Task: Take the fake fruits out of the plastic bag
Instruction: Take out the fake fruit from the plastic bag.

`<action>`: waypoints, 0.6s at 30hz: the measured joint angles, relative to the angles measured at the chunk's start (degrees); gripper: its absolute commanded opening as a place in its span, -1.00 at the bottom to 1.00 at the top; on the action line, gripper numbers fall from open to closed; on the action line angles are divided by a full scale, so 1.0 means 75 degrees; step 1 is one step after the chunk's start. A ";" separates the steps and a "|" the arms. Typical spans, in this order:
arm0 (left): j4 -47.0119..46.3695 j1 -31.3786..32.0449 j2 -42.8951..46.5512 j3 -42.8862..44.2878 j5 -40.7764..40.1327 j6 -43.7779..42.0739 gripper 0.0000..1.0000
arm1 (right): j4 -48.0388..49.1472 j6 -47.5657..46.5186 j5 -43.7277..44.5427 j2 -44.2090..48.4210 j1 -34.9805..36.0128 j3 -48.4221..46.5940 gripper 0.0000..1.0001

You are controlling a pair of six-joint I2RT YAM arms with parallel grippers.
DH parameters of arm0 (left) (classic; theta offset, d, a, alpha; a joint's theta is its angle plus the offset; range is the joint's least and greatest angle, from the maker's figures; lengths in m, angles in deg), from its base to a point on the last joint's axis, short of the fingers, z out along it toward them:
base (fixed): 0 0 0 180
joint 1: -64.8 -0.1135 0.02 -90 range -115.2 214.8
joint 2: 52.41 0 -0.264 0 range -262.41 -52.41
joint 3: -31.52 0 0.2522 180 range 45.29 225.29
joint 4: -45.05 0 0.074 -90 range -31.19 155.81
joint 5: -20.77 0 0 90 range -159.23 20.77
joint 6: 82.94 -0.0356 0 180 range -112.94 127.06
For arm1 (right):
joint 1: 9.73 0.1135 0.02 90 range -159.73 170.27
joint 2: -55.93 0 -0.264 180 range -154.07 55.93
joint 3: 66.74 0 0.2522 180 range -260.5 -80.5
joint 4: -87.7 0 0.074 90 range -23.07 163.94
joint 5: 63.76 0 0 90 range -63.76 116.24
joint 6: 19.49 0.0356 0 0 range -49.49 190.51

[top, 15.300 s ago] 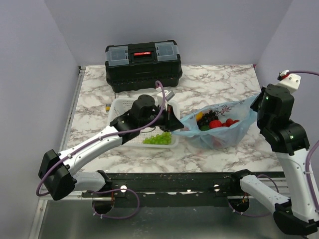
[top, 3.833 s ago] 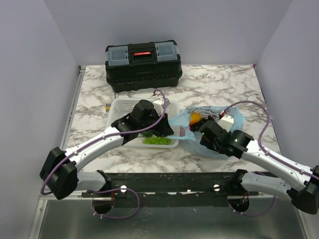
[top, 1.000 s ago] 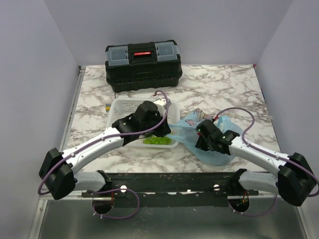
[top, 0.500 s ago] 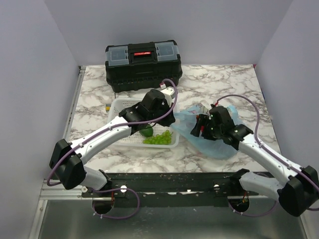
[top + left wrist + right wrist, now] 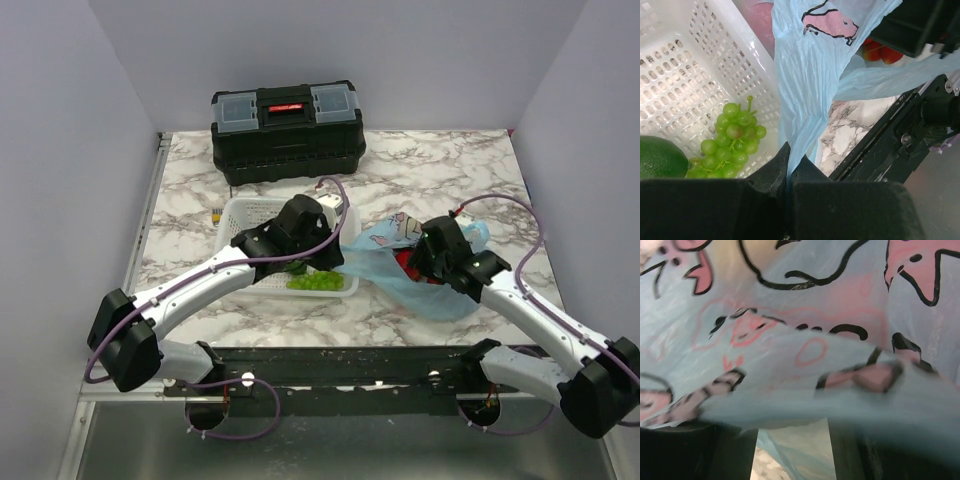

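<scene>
The plastic bag (image 5: 440, 295), thin, light blue and printed with pink cartoons, lies right of the basket. My left gripper (image 5: 336, 254) is shut on the bag's left edge; in the left wrist view the film (image 5: 807, 85) runs up from the closed jaws (image 5: 788, 167). Red fake fruits (image 5: 879, 50) show inside the bag's mouth. A dark green fruit (image 5: 655, 156) lies in the basket. My right gripper (image 5: 415, 262) is down in the bag's mouth. In its wrist view the bag film (image 5: 790, 340) fills the frame, and the fingers (image 5: 732, 455) stand apart with bag film between them.
A white mesh basket (image 5: 240, 215) sits left of the bag and holds a pale green grape cluster (image 5: 315, 282). A black toolbox (image 5: 288, 120) stands at the back of the marble table. Walls close in on both sides. The black mounting rail (image 5: 330, 365) runs along the near edge.
My left arm rose toward the back, then came down again, still pinching the bag edge. My right gripper moved down and left into the bag's mouth.
</scene>
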 measured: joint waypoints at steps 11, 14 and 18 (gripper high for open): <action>-0.0137 0.0093 0.0052 -0.0157 0.0201 0.0152 -1.00 | 0.1291 0.0137 0.0527 -0.1253 0.0000 0.0361 0.38; -0.0181 0.0102 0.0052 -0.0157 0.0227 0.0157 -1.00 | 0.1661 0.0082 0.0527 -0.1594 0.0000 0.0370 0.43; -0.0221 0.0105 0.0052 -0.0157 0.0242 0.0160 -1.00 | 0.1973 0.0017 0.0577 -0.2171 0.0000 0.0367 0.40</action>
